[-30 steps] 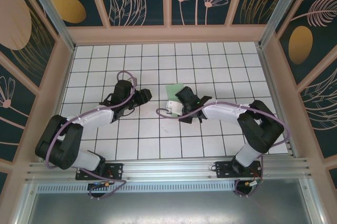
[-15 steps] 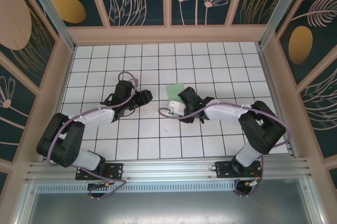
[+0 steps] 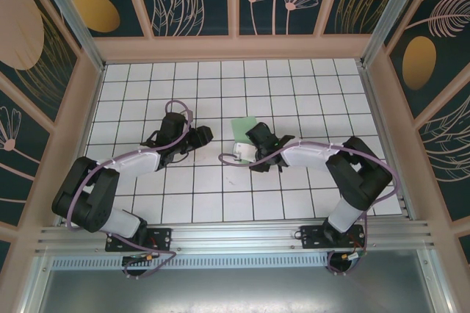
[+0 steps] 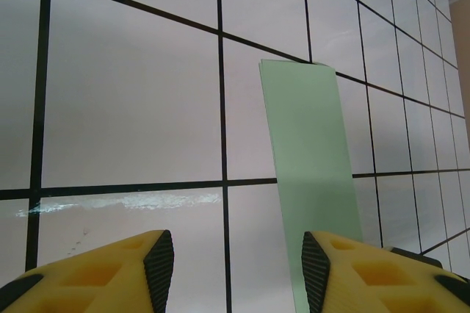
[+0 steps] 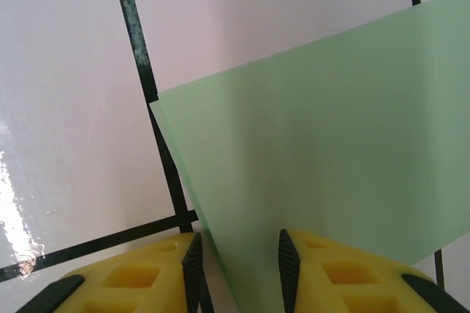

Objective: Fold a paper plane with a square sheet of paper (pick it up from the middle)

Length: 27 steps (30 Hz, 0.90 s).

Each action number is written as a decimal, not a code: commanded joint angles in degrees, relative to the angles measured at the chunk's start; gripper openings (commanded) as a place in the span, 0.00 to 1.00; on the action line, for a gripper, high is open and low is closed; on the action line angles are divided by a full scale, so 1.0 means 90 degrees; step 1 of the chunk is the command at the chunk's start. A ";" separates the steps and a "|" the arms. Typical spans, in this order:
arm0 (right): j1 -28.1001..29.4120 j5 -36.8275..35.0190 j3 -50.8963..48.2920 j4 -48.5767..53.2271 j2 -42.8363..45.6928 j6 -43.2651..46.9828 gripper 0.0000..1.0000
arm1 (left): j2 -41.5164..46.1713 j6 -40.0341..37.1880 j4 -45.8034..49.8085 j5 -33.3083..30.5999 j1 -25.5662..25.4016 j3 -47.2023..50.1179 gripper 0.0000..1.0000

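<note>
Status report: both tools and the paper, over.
Left tool open, short of the paper. Right tool open at the paper's corner, no grip. Paper lies on the table. Nothing in the way.

paper [image 5: 330, 144] — pale green | table [image 3: 294, 85] — white tiles, black gridlines

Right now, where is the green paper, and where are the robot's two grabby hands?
square sheet of paper [image 5: 330, 144], right wrist view, middle of its green face.
left gripper [image 4: 236, 272], left wrist view, midway between its fingertips.
right gripper [image 5: 239, 265], right wrist view, midway between its fingertips.
</note>
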State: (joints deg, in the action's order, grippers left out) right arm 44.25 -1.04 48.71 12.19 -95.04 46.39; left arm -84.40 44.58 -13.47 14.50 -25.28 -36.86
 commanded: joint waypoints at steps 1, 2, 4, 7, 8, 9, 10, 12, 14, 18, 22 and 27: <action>0.0003 -0.0255 0.0105 -0.0289 -0.0210 0.0137 0.34 | -0.0084 -0.0114 -0.0059 0.0037 0.0016 -0.0181 0.53; -0.0004 -0.0291 0.0115 -0.0306 -0.0204 0.0121 0.31 | -0.0095 -0.0124 -0.0059 0.0041 0.0016 -0.0206 0.53; -0.0026 -0.0284 0.0142 -0.0291 -0.0183 0.0098 0.27 | -0.0105 -0.0114 -0.0067 0.0049 0.0017 -0.0216 0.53; -0.0033 -0.0262 0.0155 -0.0264 -0.0087 0.0052 0.20 | -0.0128 -0.0113 -0.0079 0.0085 0.0016 -0.0221 0.53; -0.0039 -0.0296 0.0145 -0.0297 -0.0036 0.0013 0.20 | -0.0126 -0.0120 -0.0081 0.0088 0.0016 -0.0223 0.53; -0.0048 -0.0303 0.0144 -0.0300 -0.0017 -0.0007 0.19 | -0.0130 -0.0119 -0.0082 0.0088 0.0016 -0.0226 0.53; -0.0053 -0.0325 0.0130 -0.0325 0.0016 -0.0030 0.17 | -0.0117 -0.0110 -0.0085 0.0088 0.0016 -0.0221 0.53; -0.0080 -0.0355 0.0072 -0.0493 0.0094 -0.0120 0.10 | -0.0107 -0.0110 -0.0076 0.0077 0.0017 -0.0211 0.53; -0.0130 -0.0267 0.0047 -0.0558 0.0139 -0.0201 0.06 | -0.0096 -0.0102 -0.0077 0.0069 0.0016 -0.0211 0.53; -0.0204 -0.0150 0.0045 -0.0581 0.0179 -0.0333 0.00 | -0.0066 -0.0095 -0.0056 0.0059 0.0018 -0.0212 0.53; -0.0296 -0.0006 -0.0013 -0.0634 0.0241 -0.0602 0.00 | -0.0057 -0.0090 -0.0045 0.0078 0.0016 -0.0231 0.53; -0.0346 0.0796 -0.0052 -0.0757 0.0553 -0.1333 0.00 | -0.0073 -0.0013 -0.0132 0.0220 0.0016 -0.0284 0.53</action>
State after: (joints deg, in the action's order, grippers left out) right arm 41.43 0.25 48.71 7.38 -93.49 39.90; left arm -84.93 44.60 -13.50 14.96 -25.28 -37.63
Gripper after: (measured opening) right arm 0.069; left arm 0.529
